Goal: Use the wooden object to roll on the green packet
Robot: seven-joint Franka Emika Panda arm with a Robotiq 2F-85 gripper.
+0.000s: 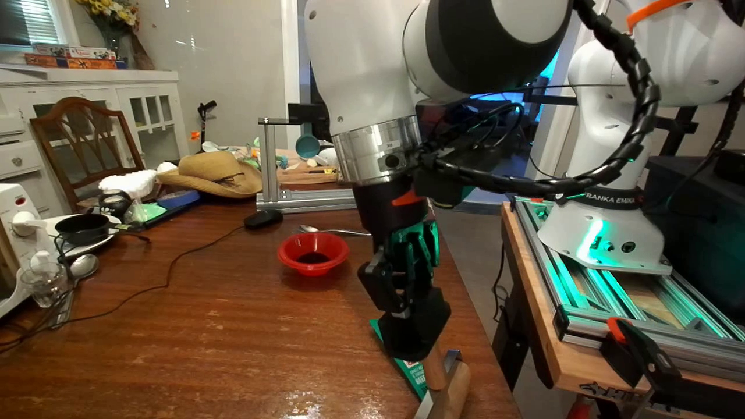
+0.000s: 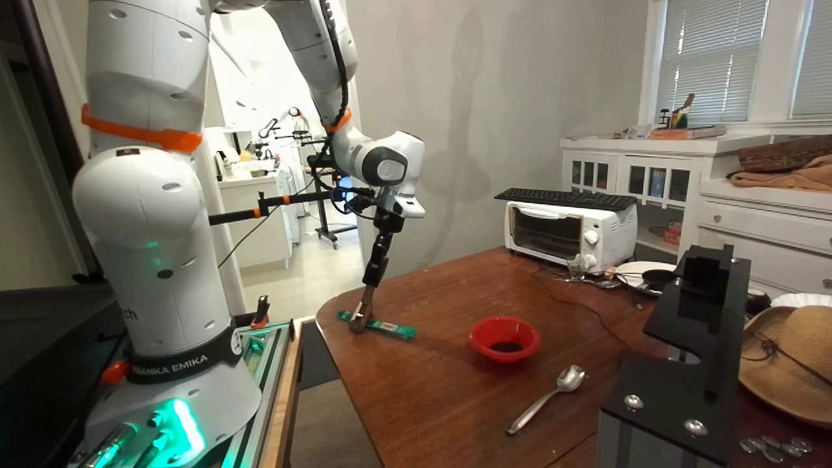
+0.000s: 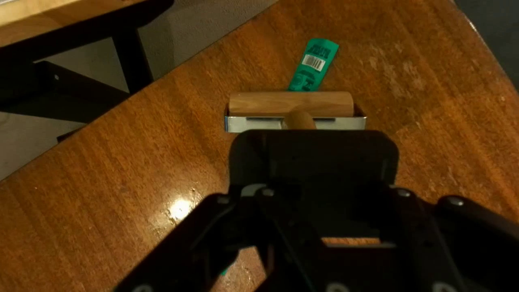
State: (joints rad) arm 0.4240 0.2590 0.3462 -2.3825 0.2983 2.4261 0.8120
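Tan wooden roller (image 3: 291, 104) in a shiny metal frame (image 3: 340, 124), set across the long, narrow bright-green packet (image 3: 313, 65).

The black two-fingered gripper (image 2: 373, 279) is closed on the roller's wooden handle (image 1: 434, 369), nothing else. In an exterior view the barrel (image 2: 357, 323) sits near the packet's left end, left of the round red bowl (image 2: 504, 339); how hard it presses cannot be told. In the wrist view barrel and packet look out of square, so a small wrist turn should help the roll track straight. Then light, even pressure toward the packet's right end should let the barrel turn; leaning too hard would likely skid or wrinkle the packet on the brown wooden table (image 2: 448, 390).
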